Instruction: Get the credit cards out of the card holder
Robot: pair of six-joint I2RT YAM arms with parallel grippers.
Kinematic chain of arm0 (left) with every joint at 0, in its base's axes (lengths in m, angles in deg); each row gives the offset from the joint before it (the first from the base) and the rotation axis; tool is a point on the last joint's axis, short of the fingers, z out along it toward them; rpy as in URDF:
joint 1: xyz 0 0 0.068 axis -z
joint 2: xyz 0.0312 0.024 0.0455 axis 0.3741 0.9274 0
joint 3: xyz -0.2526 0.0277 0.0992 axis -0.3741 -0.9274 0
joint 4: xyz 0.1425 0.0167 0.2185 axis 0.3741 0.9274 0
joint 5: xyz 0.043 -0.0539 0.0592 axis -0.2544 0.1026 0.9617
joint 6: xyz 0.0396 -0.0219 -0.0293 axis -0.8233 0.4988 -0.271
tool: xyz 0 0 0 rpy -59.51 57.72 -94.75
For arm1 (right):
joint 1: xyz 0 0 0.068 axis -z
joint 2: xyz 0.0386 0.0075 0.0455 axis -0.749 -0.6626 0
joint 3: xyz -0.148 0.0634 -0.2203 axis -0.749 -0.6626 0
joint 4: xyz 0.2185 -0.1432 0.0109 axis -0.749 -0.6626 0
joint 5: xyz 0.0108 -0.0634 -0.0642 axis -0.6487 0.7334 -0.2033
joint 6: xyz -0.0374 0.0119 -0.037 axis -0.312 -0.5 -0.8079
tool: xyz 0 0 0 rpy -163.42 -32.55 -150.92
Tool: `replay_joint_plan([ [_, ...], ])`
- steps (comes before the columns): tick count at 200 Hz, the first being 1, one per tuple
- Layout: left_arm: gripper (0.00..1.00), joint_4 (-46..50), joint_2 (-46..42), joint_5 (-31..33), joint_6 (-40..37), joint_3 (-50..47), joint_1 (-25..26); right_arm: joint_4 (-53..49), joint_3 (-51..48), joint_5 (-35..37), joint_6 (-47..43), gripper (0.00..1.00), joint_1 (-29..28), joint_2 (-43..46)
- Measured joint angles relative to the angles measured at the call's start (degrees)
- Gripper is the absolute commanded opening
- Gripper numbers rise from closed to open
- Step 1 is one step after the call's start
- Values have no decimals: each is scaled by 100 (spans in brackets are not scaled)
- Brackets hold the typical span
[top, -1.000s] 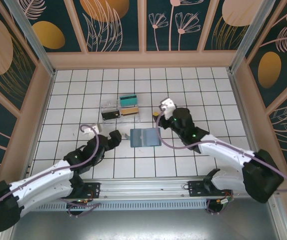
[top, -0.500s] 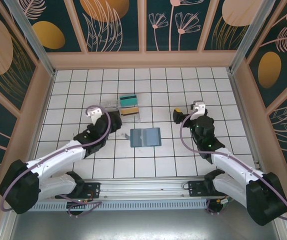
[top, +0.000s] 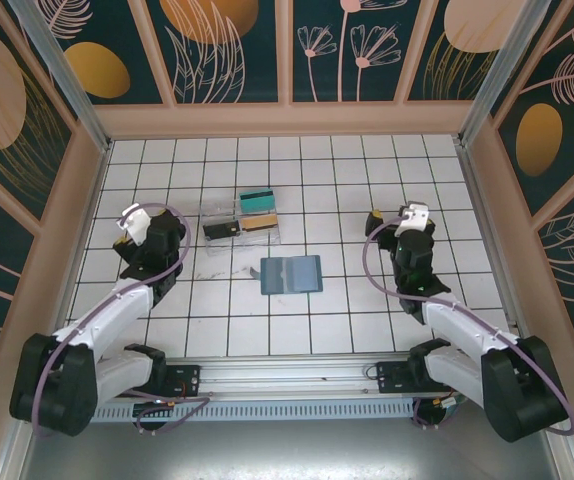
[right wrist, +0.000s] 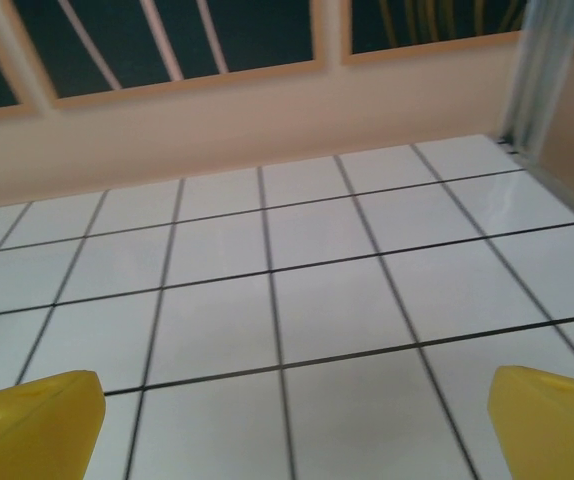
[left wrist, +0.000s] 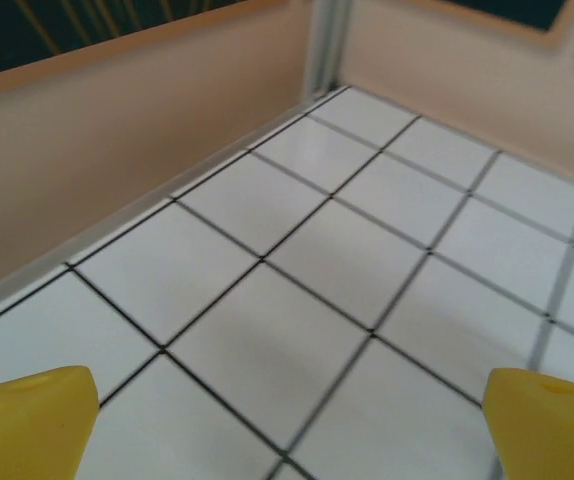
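The slate-blue card holder (top: 290, 273) lies open and flat at the middle of the tiled floor. Behind it lie the credit cards: a teal one (top: 257, 201), an orange-tan one (top: 257, 223) and a black one (top: 221, 229), all at the clear box. My left gripper (top: 147, 233) is far left of the holder, open, with only bare tiles between its yellow fingertips (left wrist: 27, 420). My right gripper (top: 397, 222) is to the right of the holder, also open and empty, its yellow fingertips (right wrist: 552, 420) wide apart over bare tiles.
A clear plastic box (top: 239, 222) stands behind the card holder with the cards at it. Tan walls (left wrist: 117, 130) close the floor on the left, back (right wrist: 267, 120) and right. An aluminium rail (top: 287, 385) runs along the near edge by the arm bases.
Both arms have pulled back from the centre: the left gripper swung left away from the clear box, the right gripper swung right away from the card holder. The right jaws opened wider.
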Motion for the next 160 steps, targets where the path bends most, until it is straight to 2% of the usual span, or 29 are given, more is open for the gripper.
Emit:
replay_joint_plan([
  [21,99,-317,551,-28,-297,4,-444,142,0,81,-46,99,352,-151],
  [42,99,-769,1086,-96,-697,63,-590,350,0,92,-111,99,643,-481],
  [85,99,-2310,1606,-922,-1202,-323,-1069,1054,31,-85,-343,99,1062,-1510],
  [137,99,-4356,1816,-1779,-1937,-988,-1198,1714,83,-804,-492,99,1565,-2363],
  [160,99,-5239,1897,-2282,-2184,-1405,-1224,2662,-313,-1187,-492,99,1740,-2487],
])
